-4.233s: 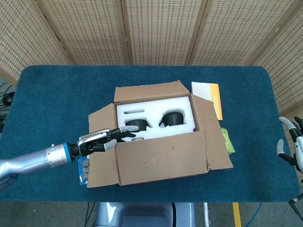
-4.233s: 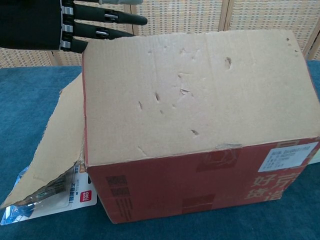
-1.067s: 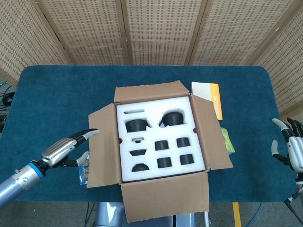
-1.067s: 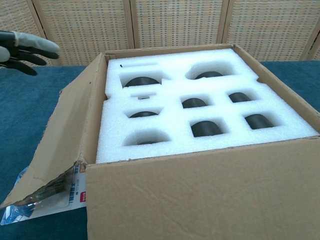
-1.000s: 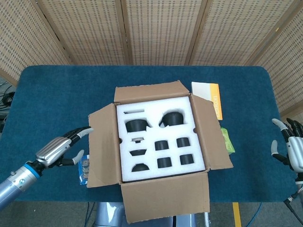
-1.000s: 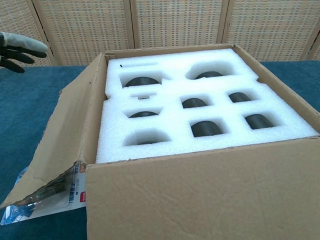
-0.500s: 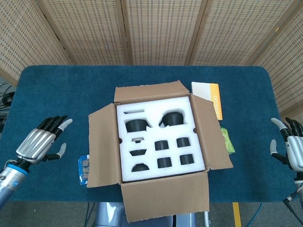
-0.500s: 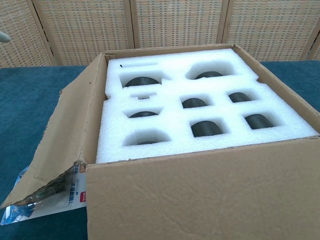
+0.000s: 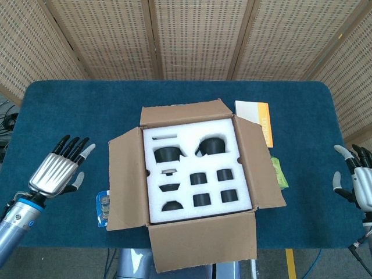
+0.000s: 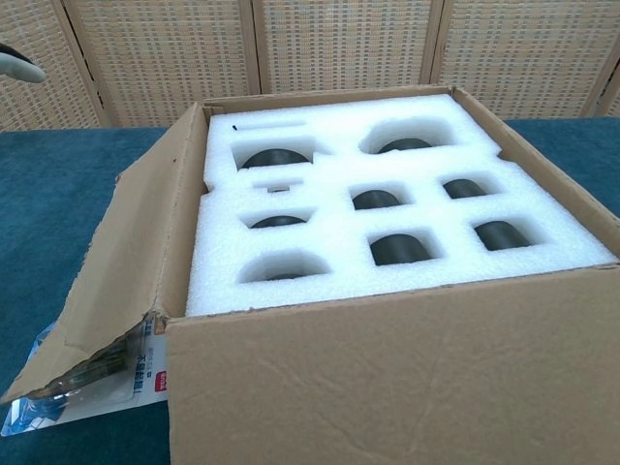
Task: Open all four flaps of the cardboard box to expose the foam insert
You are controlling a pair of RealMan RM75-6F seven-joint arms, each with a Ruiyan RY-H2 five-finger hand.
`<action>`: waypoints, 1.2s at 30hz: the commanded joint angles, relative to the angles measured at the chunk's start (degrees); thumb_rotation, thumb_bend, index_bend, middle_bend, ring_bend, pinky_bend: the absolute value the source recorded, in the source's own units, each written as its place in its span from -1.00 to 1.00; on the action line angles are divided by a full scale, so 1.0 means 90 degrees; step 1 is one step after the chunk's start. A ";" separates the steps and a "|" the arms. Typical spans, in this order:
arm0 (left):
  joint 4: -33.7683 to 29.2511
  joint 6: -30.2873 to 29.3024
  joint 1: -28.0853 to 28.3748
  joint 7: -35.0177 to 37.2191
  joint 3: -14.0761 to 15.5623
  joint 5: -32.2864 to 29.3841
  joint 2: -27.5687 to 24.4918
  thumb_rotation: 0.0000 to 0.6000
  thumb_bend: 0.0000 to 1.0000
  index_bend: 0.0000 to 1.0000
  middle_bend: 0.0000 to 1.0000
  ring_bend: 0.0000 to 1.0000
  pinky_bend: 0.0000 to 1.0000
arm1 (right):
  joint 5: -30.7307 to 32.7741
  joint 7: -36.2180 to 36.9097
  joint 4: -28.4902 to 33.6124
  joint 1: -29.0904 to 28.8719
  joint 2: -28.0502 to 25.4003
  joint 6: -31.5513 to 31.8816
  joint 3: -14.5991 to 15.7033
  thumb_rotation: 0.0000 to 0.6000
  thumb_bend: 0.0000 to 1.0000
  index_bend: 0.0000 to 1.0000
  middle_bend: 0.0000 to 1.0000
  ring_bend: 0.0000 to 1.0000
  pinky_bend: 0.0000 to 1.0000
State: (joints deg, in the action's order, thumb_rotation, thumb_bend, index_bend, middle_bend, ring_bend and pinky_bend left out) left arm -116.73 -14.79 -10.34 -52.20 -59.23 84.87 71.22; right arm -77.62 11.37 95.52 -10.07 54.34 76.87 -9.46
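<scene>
Blue-covered table (image 9: 70, 110), wicker screens (image 9: 192, 38) behind

Brown cardboard box (image 9: 200, 250), white foam insert (image 9: 197, 165), blue table (image 9: 81, 110).

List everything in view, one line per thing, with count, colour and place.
cardboard box: one, brown, table centre, four flaps open.
foam insert: one, white, inside the box, black parts in its cut-outs.
booklet: one, white and orange, right of the box.
green packet: one, partly under the right flap.
blister pack: one, blue-edged, partly under the left flap.
table: one, blue cloth.
left hand: silver and black, fingers spread, left of the box.
right hand: fingers apart, at the table's right edge.
</scene>
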 commanded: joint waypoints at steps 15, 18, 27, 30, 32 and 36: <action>0.1545 -0.4152 0.1234 0.3455 0.2899 0.2733 -0.0251 0.16 -0.04 -1.00 -1.00 -1.00 -1.00 | 0.0024 -0.0029 -0.0033 -0.0076 0.0067 -0.0098 -0.0007 1.00 0.34 -0.76 -0.59 -1.00 -1.00; 0.1877 -0.4659 0.1388 0.4141 0.3217 0.2817 -0.0133 0.15 -0.09 -1.00 -1.00 -1.00 -1.00 | 0.0033 -0.0023 -0.0044 -0.0079 0.0076 -0.0119 0.0001 1.00 0.34 -0.76 -0.59 -1.00 -1.00; 0.2561 -0.5807 0.1539 0.5216 0.4096 0.2703 0.0010 0.16 -0.26 -1.00 -1.00 -1.00 -1.00 | 0.0009 0.0029 -0.0047 -0.0123 0.0094 -0.0231 0.0036 1.00 0.34 -0.77 -0.61 -1.00 -1.00; 0.2588 -0.6112 0.1425 0.5134 0.4265 0.2522 -0.0032 0.16 -0.25 -1.00 -1.00 -1.00 -1.00 | 0.0019 -0.0022 -0.0031 -0.0130 0.0102 -0.0260 0.0056 1.00 0.34 -0.78 -0.63 -1.00 -1.00; 0.2558 -0.6332 0.1311 0.5046 0.4374 0.2405 -0.0062 0.15 -0.25 -1.00 -1.00 -1.00 -1.00 | 0.0048 -0.0154 -0.0015 -0.0127 0.0124 -0.0256 0.0070 1.00 0.34 -0.78 -0.64 -1.00 -1.00; 0.2512 -0.6701 0.1110 0.4835 0.4567 0.2301 -0.0128 0.16 -0.23 -1.00 -1.00 -1.00 -1.00 | 0.0161 -0.0571 0.0067 -0.0136 0.0180 -0.0246 0.0081 1.00 0.34 -0.80 -0.66 -1.00 -1.00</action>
State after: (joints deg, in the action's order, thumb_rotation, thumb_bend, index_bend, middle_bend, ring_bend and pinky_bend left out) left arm -93.89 -73.55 0.68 -7.62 -19.15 106.20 70.44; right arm -76.82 8.04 95.59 -11.24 55.63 74.64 -8.82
